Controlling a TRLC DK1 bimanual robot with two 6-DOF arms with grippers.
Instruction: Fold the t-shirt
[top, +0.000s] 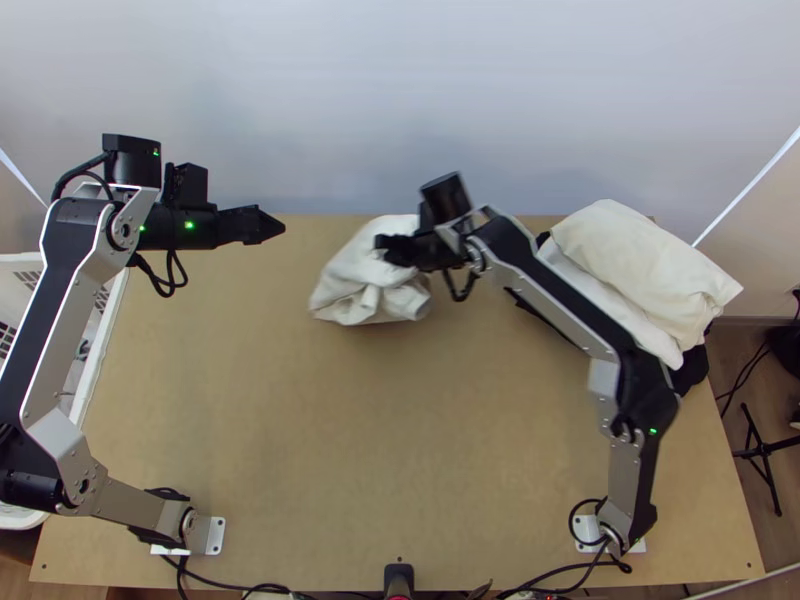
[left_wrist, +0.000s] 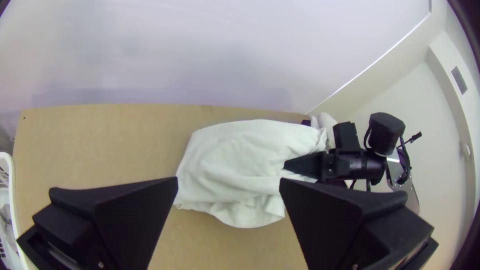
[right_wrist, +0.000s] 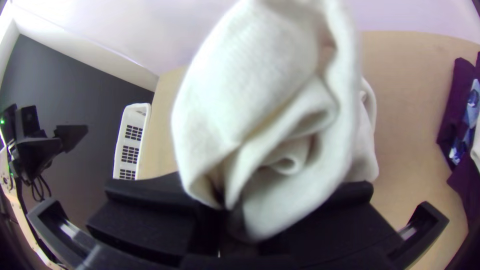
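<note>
In the top view, my right gripper (top: 395, 248) is at the upper right part of the off-white t-shirt (top: 365, 280), shut on a bunched part. The cloth hangs crumpled above the table near its far edge. In the right wrist view, thick folds of the shirt (right_wrist: 270, 110) rise from between the fingers of the right gripper (right_wrist: 237, 215). My left gripper (top: 268, 226) is left of the shirt and apart from it. In the left wrist view, the left gripper (left_wrist: 229, 185) is open, with the shirt (left_wrist: 240, 160) beyond its fingers.
Folded off-white cloths (top: 640, 270) are stacked on dark fabric at the table's right edge, beside the right arm. A white basket (top: 97, 370) stands at the left edge, partly behind the left arm. Bare wooden tabletop (top: 370, 450) lies between the arm bases.
</note>
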